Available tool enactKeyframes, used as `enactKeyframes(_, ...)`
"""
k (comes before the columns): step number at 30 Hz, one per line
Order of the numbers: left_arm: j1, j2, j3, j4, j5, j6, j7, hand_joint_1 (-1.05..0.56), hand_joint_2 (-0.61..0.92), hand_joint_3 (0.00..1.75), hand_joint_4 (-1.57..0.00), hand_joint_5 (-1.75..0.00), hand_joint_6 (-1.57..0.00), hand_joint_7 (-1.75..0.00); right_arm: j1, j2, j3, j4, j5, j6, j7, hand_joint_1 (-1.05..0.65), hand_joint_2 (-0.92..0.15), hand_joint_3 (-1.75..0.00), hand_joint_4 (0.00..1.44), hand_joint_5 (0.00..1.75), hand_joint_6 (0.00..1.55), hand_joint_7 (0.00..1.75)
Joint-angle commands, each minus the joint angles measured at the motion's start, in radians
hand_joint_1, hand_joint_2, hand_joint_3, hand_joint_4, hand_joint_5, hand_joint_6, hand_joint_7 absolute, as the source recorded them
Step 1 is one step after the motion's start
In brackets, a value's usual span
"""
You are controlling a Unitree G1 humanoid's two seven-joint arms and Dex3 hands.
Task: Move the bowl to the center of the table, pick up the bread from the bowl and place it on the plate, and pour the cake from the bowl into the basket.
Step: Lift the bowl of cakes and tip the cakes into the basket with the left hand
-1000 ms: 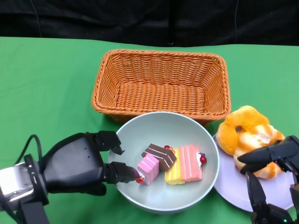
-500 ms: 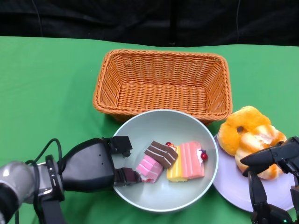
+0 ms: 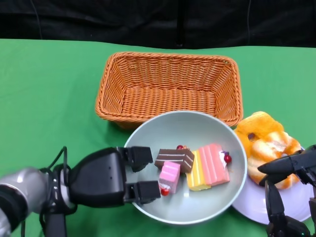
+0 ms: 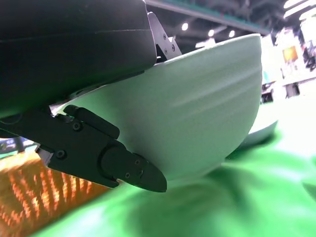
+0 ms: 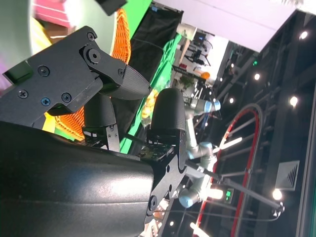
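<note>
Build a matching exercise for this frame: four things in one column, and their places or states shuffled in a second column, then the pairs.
Things:
1. bread
2. cake slices
3. wicker basket
4. left hand

Places or states:
A. grips the rim of the bowl
B. lies on the light purple plate
C. holds nothing, behind the bowl
D. lie inside the bowl

Pairs: 1-B, 2-D, 3-C, 4-A
</note>
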State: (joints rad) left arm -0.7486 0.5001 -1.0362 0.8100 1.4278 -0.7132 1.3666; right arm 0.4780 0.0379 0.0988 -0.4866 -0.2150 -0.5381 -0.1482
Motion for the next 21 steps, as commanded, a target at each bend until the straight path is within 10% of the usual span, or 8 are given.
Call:
enactKeyframes(1,0.017,0.080,0.048,-0.095,-0.071,-0.042,-0.104,-0.29,0.85,0.11,-0.98,-1.75,-0.73,-1.75,0.008,0.007,-0.009,0.002,-0.010,-0.017,-0.009,-0.09,-0.49,-1.14,0.58,1.59,0.52,1.36)
enactKeyframes(11,0.164,0.209,0.283,-0.347,-0.399,-0.224,-0.484,-0.15,0.82,0.12,-1.02,-1.75,-0.80,-1.75,0.017,0.011,-0.003,0.010,0.012,-0.019,-0.001,-0.09,-0.51,-1.12,0.60,1.60,0.53,1.37)
enactKeyframes(14,0.180,0.210,0.360,-0.379,-0.497,-0.271,-0.587,-0.09,0.35,1.16,-1.05,-1.75,-0.81,-1.75,0.020,0.007,0.005,0.014,0.022,-0.016,0.009,-0.10,-0.55,-1.05,0.59,1.61,0.53,1.39)
enactKeyframes(21,0.179,0.157,0.477,-0.387,-0.789,-0.332,-0.899,-0.11,0.13,1.50,-1.08,-1.75,-0.80,-1.75,0.025,-0.011,0.030,0.052,0.035,-0.026,0.044,-0.10,-0.56,-1.03,0.56,1.64,0.53,1.42)
